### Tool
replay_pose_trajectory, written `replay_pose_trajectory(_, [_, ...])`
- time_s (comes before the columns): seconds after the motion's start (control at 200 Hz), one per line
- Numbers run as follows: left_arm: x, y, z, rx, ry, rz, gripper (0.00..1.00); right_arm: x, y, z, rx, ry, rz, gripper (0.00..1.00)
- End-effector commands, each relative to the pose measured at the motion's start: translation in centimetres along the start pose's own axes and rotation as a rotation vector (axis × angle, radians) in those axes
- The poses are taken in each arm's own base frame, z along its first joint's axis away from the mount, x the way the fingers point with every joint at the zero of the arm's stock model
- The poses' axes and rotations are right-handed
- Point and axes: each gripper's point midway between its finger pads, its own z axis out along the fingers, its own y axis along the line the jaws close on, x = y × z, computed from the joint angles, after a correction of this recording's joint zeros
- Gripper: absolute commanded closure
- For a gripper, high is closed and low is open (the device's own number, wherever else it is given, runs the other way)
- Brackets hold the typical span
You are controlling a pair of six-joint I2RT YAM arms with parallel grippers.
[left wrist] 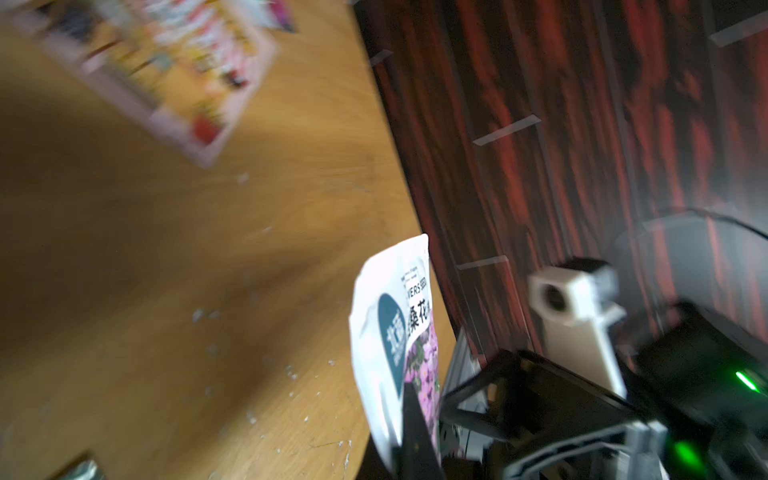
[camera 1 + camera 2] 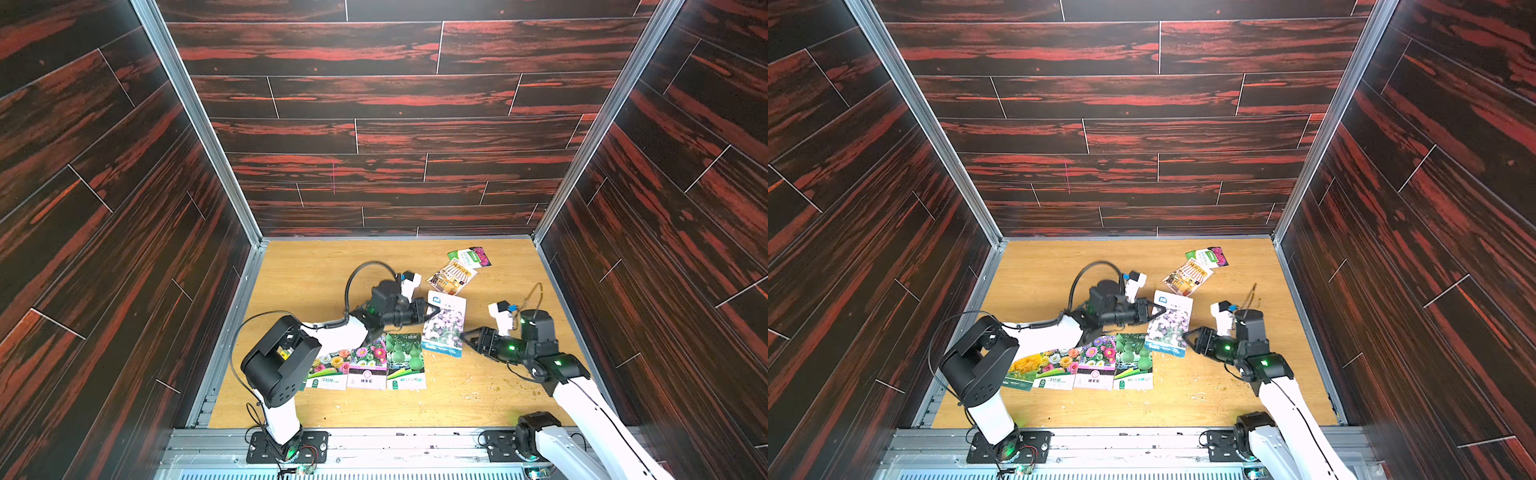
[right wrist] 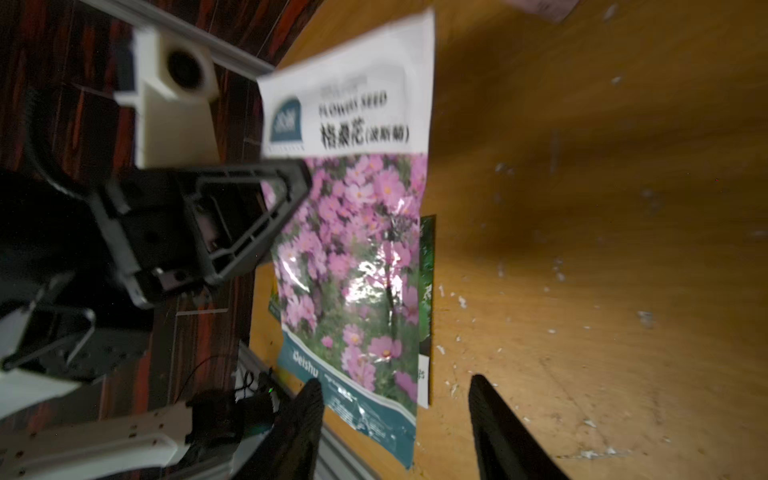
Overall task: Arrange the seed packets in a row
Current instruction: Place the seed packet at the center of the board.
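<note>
Lying in a near-side row on the wooden table (image 2: 311, 270), seed packets (image 2: 1096, 365); pinching the purple-flower packet (image 2: 444, 328) by its upper left edge, beside the row's right end, closed left gripper (image 2: 434, 311); hovering at its lower edge, open and empty, right gripper (image 2: 464, 338)

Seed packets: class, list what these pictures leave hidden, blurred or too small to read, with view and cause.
- Yellow flower packet: in a top view, mostly hidden behind the left arm.
- Orange packet: left wrist view, blurred by motion, print unreadable.
- Gourd packet: right wrist view, only a strip shows past the pink flower packet.
</note>
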Motion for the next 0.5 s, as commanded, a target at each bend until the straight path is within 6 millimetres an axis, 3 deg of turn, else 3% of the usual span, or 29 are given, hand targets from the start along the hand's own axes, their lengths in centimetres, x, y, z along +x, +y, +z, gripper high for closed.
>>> replay_pose_trajectory(0.0, [1.3,1.2,1.0,-0.098,-0.094,-0.121,1.0,-0.9,-2.3,-1.4,0.147,-0.086,0.021,0.38])
replay_pose_trajectory(0.12, [4.3,2.3,2.5,-0.183,-0.063,-0.121,1.0,-0.5,-3.2,-0.8,0.176,-0.05,0.028,0.37])
replay_pose_trajectory(0.261, [5.9,4.6,3.6,-0.25,-0.047,-0.181,1.0,-0.1,-4.1,0.6,0.165,-0.025,0.057,0.37])
replay_pose_trajectory(0.496, [7.3,5.4,2.6,-0.388,-0.047,-0.125,1.0,0.7,-5.7,3.2,0.146,0.02,0.111,0.37])
